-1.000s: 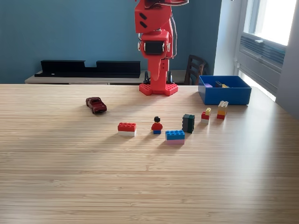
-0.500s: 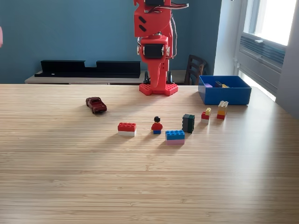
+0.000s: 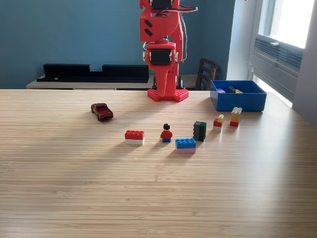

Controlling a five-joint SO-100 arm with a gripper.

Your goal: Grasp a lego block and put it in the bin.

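Car [image 3: 102, 111]: one, dark red, farthest toward the exterior view's left, alone on the table [image 3: 59, 188], well apart from the bricks.
Red brick [image 3: 134, 137]: one, red over white, lying flat, left of the figure.
Figure [image 3: 166, 133]: one, upright, red body, black top, between the red brick and the blue brick.
Blue brick [image 3: 185, 145]: one, blue over pink, nearest the camera of the row, just in front of the dark block.
Dark block [image 3: 199, 131]: one, dark green or black (hard to tell), standing upright.
Small stack [image 3: 218, 121]: one, red with a pale yellow piece on top, just right of the dark block.
Tall stack [image 3: 236, 117]: one, cream, orange and red layers, just beside the small stack, nearest the bin.
Bin [image 3: 238, 102]: one, blue, open-topped, at the far right of the table near its right edge; a few small pieces show inside, too small to count.
Arm [image 3: 162, 49]: one, red, standing on its base at the table's far edge, centre, folded upward.
Gripper: hanging straight down in front of the arm's base; I cannot tell whether the fingers are apart or together.
Open room: the whole near half of the table is bare wood; wide clear stretch left of the car; a clear strip lies between the arm's base and the row of bricks.
Edges: the bin sits close to the right edge; no loose piece lies near the front edge.
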